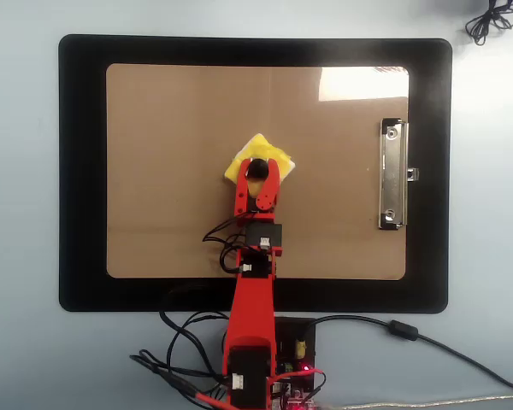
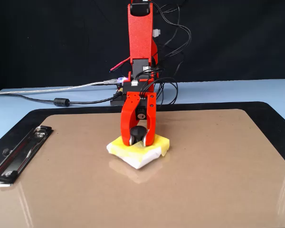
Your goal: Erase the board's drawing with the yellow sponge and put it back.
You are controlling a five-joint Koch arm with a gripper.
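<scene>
The brown board (image 1: pixel 179 111) (image 2: pixel 218 180) lies on a black mat, its silver clip (image 1: pixel 393 173) (image 2: pixel 19 154) at the right in the overhead view. The yellow sponge (image 1: pixel 242 156) (image 2: pixel 154 148) rests flat on the board near its middle. My red gripper (image 1: pixel 256 170) (image 2: pixel 138 137) is shut on the sponge's black knob, pressing it down. The drawing does not show; the sponge covers the spot where it was.
The black mat (image 1: pixel 81 171) (image 2: pixel 275 116) frames the board. The arm's base and tangled cables (image 1: pixel 188 359) sit at the near edge in the overhead view, with a grey cable (image 2: pixel 47 90) running left in the fixed view. Another cable bundle (image 1: pixel 487 17) lies at the top right.
</scene>
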